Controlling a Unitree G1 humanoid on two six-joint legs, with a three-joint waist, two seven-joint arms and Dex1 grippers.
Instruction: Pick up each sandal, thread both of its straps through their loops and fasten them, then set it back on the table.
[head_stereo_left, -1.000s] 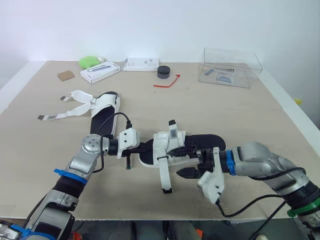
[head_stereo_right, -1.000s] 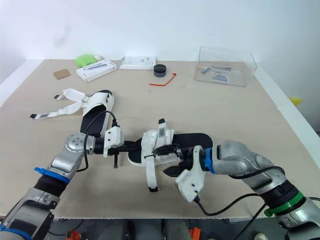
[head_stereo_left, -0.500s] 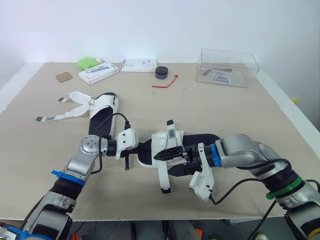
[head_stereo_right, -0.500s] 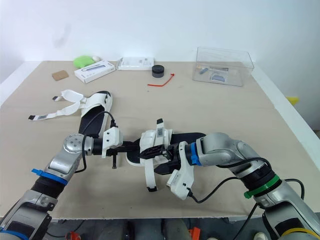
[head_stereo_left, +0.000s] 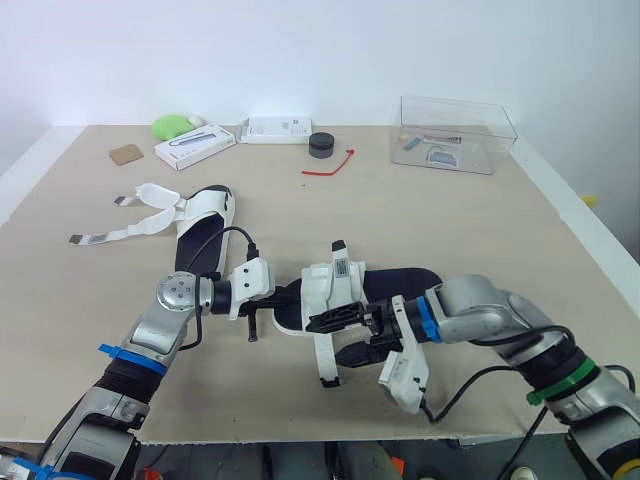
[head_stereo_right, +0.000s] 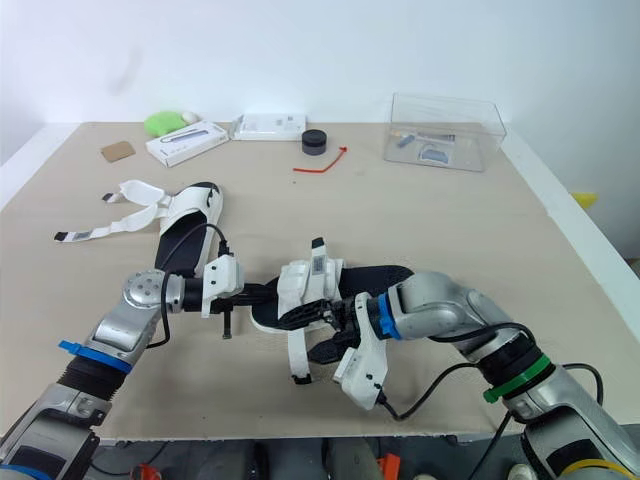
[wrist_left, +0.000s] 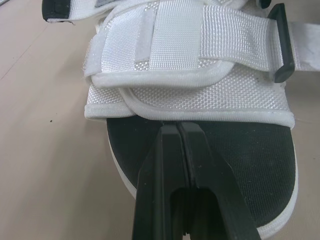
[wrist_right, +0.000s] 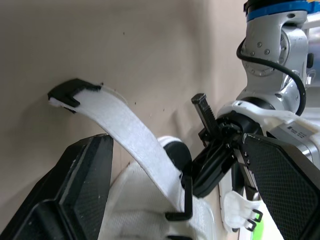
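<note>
Lying flat toward the far left of the table (head_stereo_left: 450, 230), the far sandal (head_stereo_left: 207, 215), both white straps (head_stereo_left: 122, 232) undone and trailing off to the left, its near end right by the left arm. Nearer and toward the middle, the left gripper (head_stereo_left: 287, 295), pointed right at the toe end of the near sandal (head_stereo_left: 395, 282); fingers (wrist_left: 160, 175) pressed tight together with barely a seam between them, tips on the black insole (wrist_left: 240, 165) just short of the white upper. Hard to tell whether anything is pinched in that seam. Across the upper, one woven strap running to a black loop (wrist_left: 280, 42). On the sandal's near side, a loose strap (head_stereo_left: 325, 355) hanging down and out, black-tipped end touching the tabletop. To the right, the right gripper (head_stereo_left: 347, 336), reaching leftward along the sandal's near edge, fingers (wrist_right: 75, 200) spread wide and gripping nothing, the loose strap passing between them without clear contact on either one. Heel of the near sandal pointing right, sole down on the table.
</note>
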